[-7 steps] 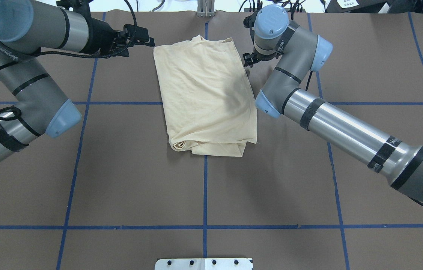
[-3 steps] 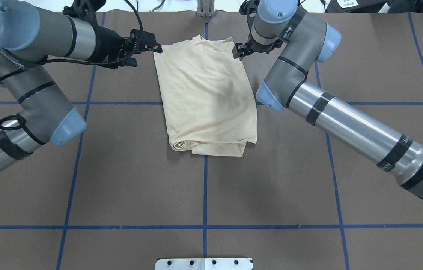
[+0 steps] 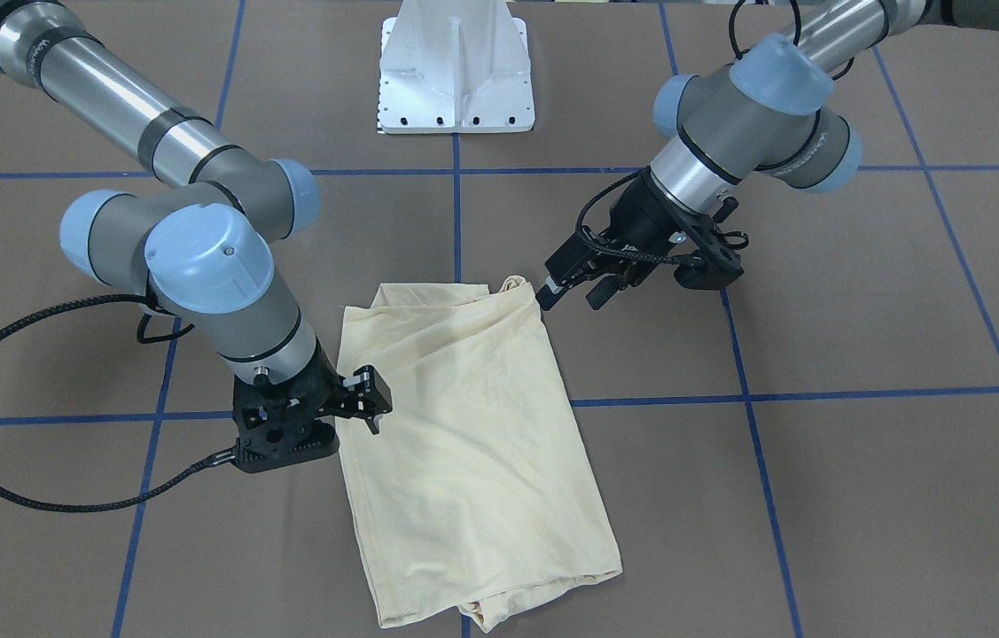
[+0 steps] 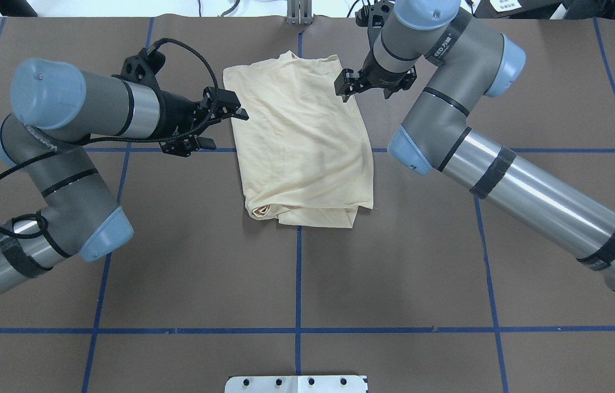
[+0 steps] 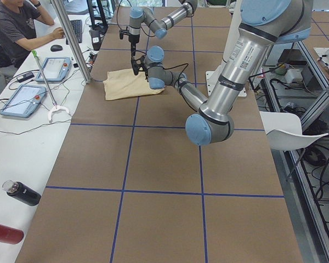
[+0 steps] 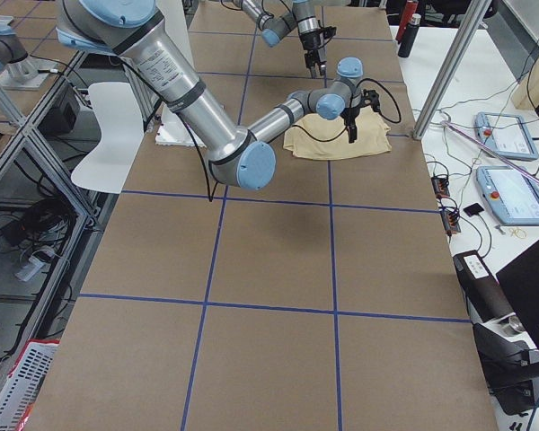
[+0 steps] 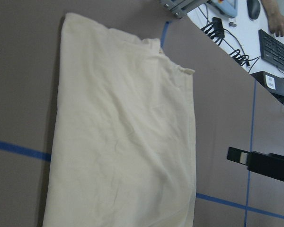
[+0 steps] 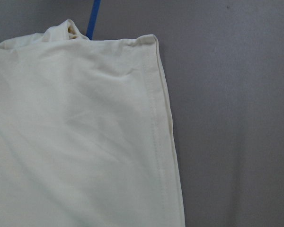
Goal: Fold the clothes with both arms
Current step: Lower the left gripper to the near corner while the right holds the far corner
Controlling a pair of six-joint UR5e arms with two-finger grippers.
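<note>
- Pale cream-yellow long-sleeved knit T-shirt (image 4: pixel 302 136): lies flat on brown table mat (image 4: pixel 176 245) w/ blue tape grid (image 4: pixel 394 330). Already folded to a broad rectangle running 12→6 o'clock in overhead view, roughly over the middle tape line (image 4: pixel 298 273). No sleeves or print showing.
- Its 7 o'clock corner, nearest the robot, is bunched into a small roll. The 12 o'clock end lies flatter, w/ a stitched edge clear in right wrist cam.
- Black two-finger left gripper (image 4: pixel 237 108): reaches in sideways at the shirt's 10 o'clock edge, fingers spread, nothing between them, above the cloth.
- Black two-finger right gripper (image 4: pixel 344 90): points down over the 1 o'clock corner, fingers look spread too, empty. Side views show it up off the mat.
- Why so placed, prob.: one gripper per long edge, both on their way from the far end toward 6 o'clock.
- Stage, my read: lengthwise folds done, cross fold not yet begun.
- Risk: thin knit in several layers, so a pinch may catch the top layer only. The roll could leave a lump.
</note>
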